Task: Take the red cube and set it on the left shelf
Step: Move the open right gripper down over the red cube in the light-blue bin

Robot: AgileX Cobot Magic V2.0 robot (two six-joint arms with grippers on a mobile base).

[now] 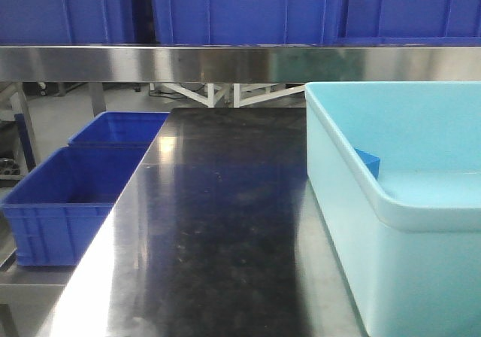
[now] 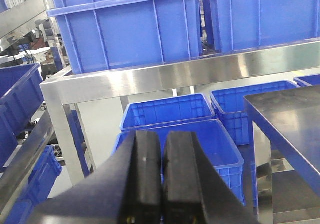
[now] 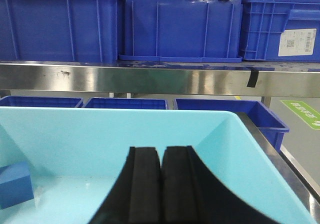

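The red cube does not show in any view. The left shelf (image 2: 22, 156), a tiered rack with slanted steel rails and dark-blue crates, runs along the left edge of the left wrist view. My left gripper (image 2: 162, 134) is shut with nothing between its pads. It hangs over a blue floor crate (image 2: 220, 149), to the left of the black-topped table (image 2: 295, 119). My right gripper (image 3: 161, 149) is also shut and empty, and it hovers over the light-blue bin (image 3: 240, 149). Neither gripper appears in the front view.
A blue cube (image 3: 15, 184) lies in the light-blue bin (image 1: 406, 209) on the right of the black table (image 1: 225, 201). A steel rail (image 1: 225, 62) carrying dark-blue crates (image 1: 240, 10) crosses ahead. Blue crates (image 1: 68, 194) stand low to the table's left.
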